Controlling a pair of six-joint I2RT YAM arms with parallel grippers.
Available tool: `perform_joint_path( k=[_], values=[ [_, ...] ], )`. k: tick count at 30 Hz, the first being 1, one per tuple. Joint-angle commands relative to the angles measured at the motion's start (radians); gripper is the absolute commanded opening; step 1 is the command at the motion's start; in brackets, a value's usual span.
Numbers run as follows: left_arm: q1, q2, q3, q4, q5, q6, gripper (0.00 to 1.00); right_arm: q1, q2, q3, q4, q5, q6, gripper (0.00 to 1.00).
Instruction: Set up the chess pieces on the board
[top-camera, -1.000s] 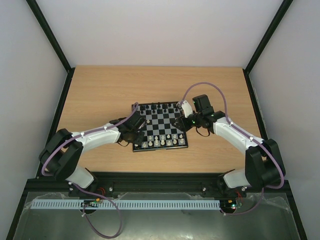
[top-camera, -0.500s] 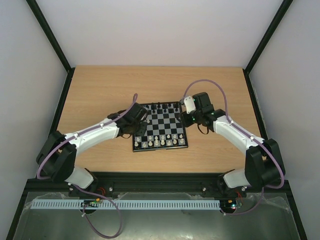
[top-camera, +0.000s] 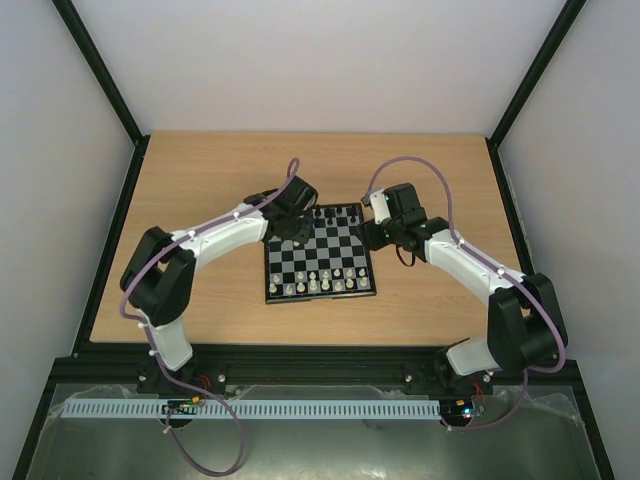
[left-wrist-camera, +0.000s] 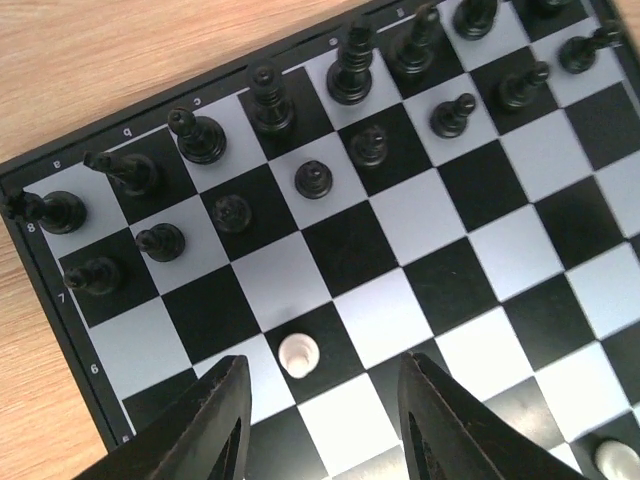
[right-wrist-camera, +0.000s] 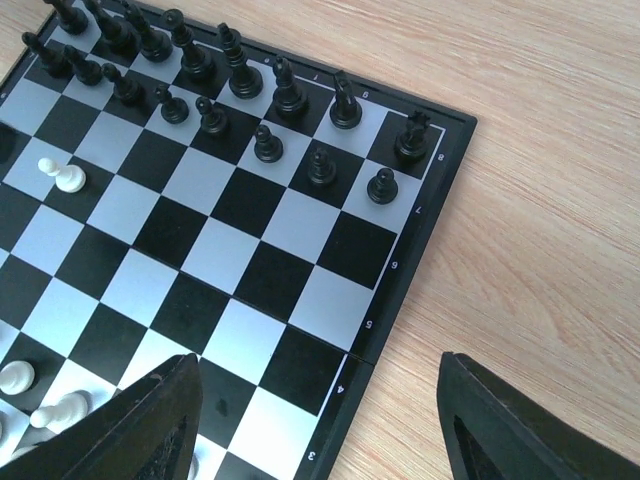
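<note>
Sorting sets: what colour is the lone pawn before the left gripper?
Cream-white pawn; clearest in left wrist view.

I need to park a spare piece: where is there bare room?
Bare: the board's middle rows, between black pieces and white pieces, save one stray white pawn; also the table beyond the far edge. Crowded: the far two rows and the near rows.

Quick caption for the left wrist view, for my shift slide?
Open left gripper above the board, a white pawn just ahead of it, black pieces in two rows beyond.
</note>
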Motion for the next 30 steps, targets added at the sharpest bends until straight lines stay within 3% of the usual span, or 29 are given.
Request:
perform_joint_path(
  k=[1, 19, 30],
  values=[
    [0.023, 0.068, 0.048, -0.075, 0.003, 0.013, 0.40, -0.001, -0.038, -0.027, 0.008, -0.009, -0.015, 0.66],
    [0.045, 0.148, 0.063, -0.074, 0.077, 0.027, 0.29, -0.001, -0.031, -0.035, 0.005, -0.040, -0.032, 0.66],
    [0.046, 0.178, 0.078, -0.071, 0.087, 0.044, 0.18, -0.001, -0.030, -0.035, 0.004, -0.040, -0.034, 0.66]
  ],
)
